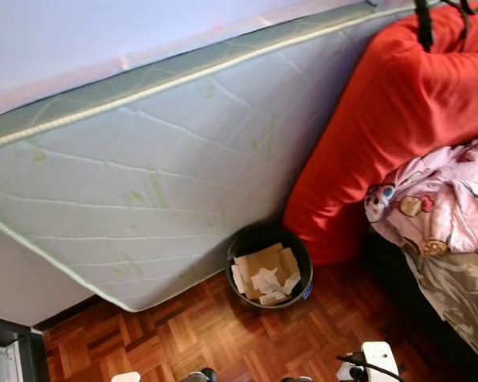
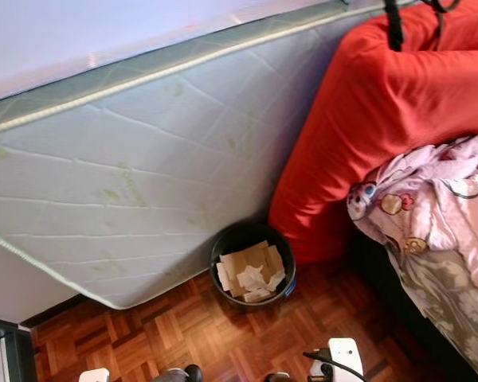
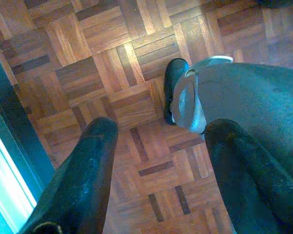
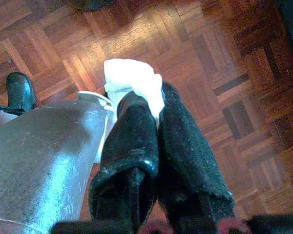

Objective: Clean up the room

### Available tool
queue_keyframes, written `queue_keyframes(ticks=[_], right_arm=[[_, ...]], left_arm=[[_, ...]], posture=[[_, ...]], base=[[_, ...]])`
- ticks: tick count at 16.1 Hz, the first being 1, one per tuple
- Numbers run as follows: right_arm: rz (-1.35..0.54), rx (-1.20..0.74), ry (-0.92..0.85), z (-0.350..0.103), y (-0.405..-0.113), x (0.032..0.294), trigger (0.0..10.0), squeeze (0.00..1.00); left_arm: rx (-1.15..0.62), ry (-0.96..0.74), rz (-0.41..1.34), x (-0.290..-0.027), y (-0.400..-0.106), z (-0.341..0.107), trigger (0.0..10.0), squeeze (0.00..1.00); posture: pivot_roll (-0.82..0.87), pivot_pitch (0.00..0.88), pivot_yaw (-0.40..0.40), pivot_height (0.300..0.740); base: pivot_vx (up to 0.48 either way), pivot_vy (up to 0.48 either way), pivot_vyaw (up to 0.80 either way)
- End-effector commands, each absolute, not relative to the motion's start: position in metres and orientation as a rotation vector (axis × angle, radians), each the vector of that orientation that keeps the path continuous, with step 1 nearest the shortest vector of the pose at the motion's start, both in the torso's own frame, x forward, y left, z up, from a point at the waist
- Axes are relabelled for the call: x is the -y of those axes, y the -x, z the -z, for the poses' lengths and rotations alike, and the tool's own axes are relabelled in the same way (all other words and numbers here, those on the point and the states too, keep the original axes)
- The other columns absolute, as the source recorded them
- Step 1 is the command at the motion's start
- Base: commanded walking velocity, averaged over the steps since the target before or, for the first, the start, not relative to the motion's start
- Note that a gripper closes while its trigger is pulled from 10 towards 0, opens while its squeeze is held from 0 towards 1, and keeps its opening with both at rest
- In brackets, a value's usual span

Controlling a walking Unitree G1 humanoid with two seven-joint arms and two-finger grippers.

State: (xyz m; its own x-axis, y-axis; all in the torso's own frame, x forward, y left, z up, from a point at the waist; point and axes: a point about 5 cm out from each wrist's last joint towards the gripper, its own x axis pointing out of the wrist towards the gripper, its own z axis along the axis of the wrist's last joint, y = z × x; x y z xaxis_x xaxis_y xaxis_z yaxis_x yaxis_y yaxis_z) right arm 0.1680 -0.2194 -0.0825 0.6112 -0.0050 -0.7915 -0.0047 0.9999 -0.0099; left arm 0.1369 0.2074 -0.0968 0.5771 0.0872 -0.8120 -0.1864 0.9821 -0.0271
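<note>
My right gripper (image 4: 154, 105) is clamped on a crumpled white tissue (image 4: 132, 80), soft and wadded, sticking out past the fingertips above glossy basket-weave parquet (image 4: 224, 58). My left gripper (image 3: 158, 141) hangs with its two matte black fingers spread wide, nothing between them, the same parquet below. Ahead of both grippers stands a round black bin (image 1: 268, 265) holding flat brown cardboard pieces (image 1: 261, 263) and scrunched white paper scraps (image 1: 267, 281). Behind it, a quilted grey mattress (image 1: 167, 175) with green piping leans against the wall. To the right of the bin bulges a smooth red cushion (image 1: 390, 119), with a rumpled pink cartoon-print blanket (image 1: 442, 199) beside it.
</note>
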Motion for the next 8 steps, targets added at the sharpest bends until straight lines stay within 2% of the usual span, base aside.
queue_keyframes(ticks=[1,2,4,5,6,8], right_arm=[[-0.001,-0.941,0.003,0.086,-0.162,0.218,10.0,0.0],[-0.007,-0.938,0.011,0.086,-0.164,0.216,10.0,0.0],[-0.027,-0.919,0.027,0.086,-0.172,0.196,10.0,0.0],[-0.033,-0.921,0.023,0.087,-0.172,0.19,10.0,0.0],[-0.045,-0.93,0.008,0.089,-0.172,0.175,10.0,0.0],[-0.053,-0.927,0.006,0.089,-0.173,0.165,10.0,0.0]], left_arm=[[-0.99,0.133,-0.147,-0.199,-0.126,0.102,10.0,0.0],[-0.99,0.133,-0.147,-0.199,-0.126,0.102,10.0,0.0],[-0.989,0.132,-0.148,-0.199,-0.126,0.102,10.0,0.0],[-0.989,0.132,-0.148,-0.199,-0.126,0.102,10.0,0.0],[-0.989,0.132,-0.148,-0.199,-0.126,0.102,10.0,0.0],[-0.989,0.131,-0.149,-0.199,-0.126,0.102,10.0,0.0]], posture=[[-0.04,0.21,-0.026,0.726],[-0.04,0.21,-0.027,0.726],[-0.04,0.21,-0.027,0.726],[-0.04,0.21,-0.027,0.726],[-0.04,0.215,-0.028,0.726],[-0.04,0.215,-0.028,0.726]], base=[[0.0,0.0,0.0],[0.0,0.0,0.0],[0.0,0.0,0.8],[0.24,0.0,0.8],[0.24,0.0,0.0],[0.24,0.0,0.0]])
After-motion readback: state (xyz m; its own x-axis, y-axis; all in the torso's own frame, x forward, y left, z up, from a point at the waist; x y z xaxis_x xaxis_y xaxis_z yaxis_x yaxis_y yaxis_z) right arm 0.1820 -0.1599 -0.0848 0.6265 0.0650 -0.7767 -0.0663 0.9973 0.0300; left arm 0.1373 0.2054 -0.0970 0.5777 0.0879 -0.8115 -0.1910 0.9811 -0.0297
